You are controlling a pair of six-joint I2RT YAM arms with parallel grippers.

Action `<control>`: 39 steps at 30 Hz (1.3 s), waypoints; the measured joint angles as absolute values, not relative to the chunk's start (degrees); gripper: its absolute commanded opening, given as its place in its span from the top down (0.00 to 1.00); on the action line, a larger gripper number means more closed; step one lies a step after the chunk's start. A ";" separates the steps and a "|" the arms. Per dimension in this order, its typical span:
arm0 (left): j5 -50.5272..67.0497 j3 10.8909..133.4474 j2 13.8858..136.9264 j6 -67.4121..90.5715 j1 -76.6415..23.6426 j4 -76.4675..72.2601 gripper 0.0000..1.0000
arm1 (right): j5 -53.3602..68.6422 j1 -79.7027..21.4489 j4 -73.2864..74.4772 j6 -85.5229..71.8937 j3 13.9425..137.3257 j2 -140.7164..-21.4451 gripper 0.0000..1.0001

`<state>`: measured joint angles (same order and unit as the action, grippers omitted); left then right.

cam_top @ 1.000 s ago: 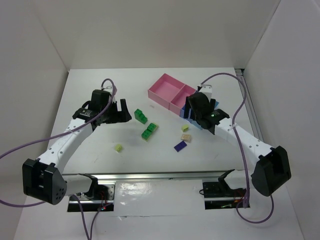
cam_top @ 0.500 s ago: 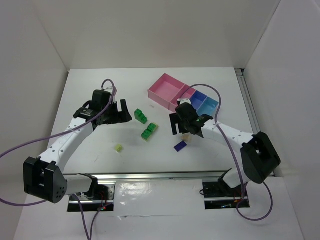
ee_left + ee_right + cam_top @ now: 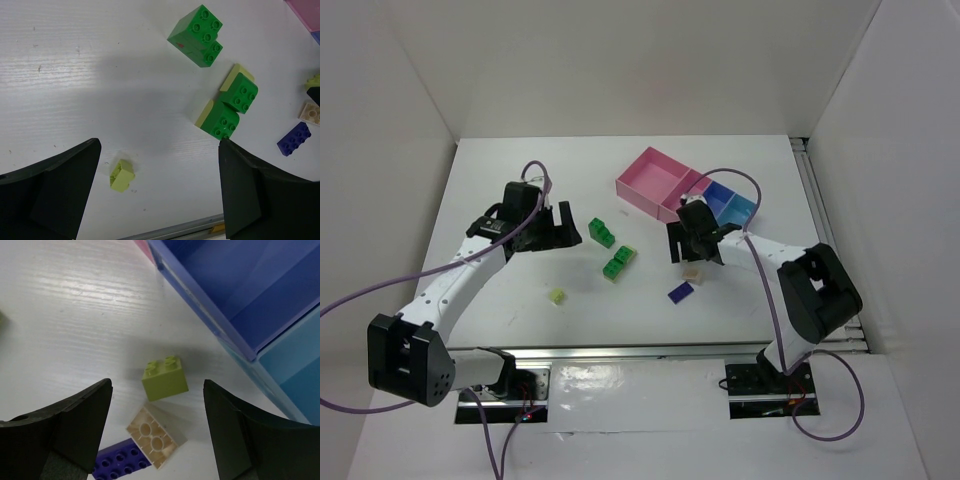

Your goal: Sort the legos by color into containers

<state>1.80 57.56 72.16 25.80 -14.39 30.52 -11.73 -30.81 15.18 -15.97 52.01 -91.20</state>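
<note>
My right gripper [image 3: 692, 252] is open and empty, low over the table beside the trays. In the right wrist view a pale yellow-green lego [image 3: 164, 378] lies between its open fingers [image 3: 157, 390], with a beige lego [image 3: 156, 434] upside down just in front and a flat purple-blue lego [image 3: 122, 459] beside that. The beige [image 3: 693, 271] and purple [image 3: 681, 292] legos also show from above. My left gripper [image 3: 565, 225] is open and empty, left of a green lego [image 3: 601, 232]. A green and pale yellow cluster [image 3: 618, 262] and a small yellow-green lego [image 3: 557, 296] lie mid-table.
The tray row stands at the back right: large pink tray [image 3: 655, 178], small pink tray [image 3: 688, 190], two blue trays [image 3: 725, 197]. The blue tray wall [image 3: 210, 315] is close to my right fingers. A metal rail runs along the near table edge [image 3: 650, 350].
My right arm has swung from over the blue trays leftward and down to the yellow-green and beige legos. The left arm has not moved.
</note>
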 measured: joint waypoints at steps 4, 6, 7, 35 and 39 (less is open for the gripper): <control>1.78 57.56 72.16 25.80 -14.39 30.52 0.00 | -11.51 -30.17 13.91 -15.49 52.01 -93.30 0.28; 1.78 57.56 72.14 25.74 -14.39 30.52 0.00 | -11.03 -30.17 13.58 -15.22 51.90 -94.00 0.34; 1.80 57.56 72.16 25.71 -14.39 30.52 0.00 | -10.74 -30.17 13.28 -15.14 51.72 -94.13 0.36; -5.04 58.17 63.40 30.61 -12.86 33.87 0.00 | -12.14 -28.60 15.79 -16.88 78.50 -97.10 0.60; -1.93 58.24 64.82 32.67 -12.86 34.63 0.01 | -11.31 -27.33 15.53 -17.19 88.73 -108.42 0.59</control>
<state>-1.93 58.24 64.82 32.67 -12.86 34.63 -11.31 -27.33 15.53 -17.19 88.73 -108.42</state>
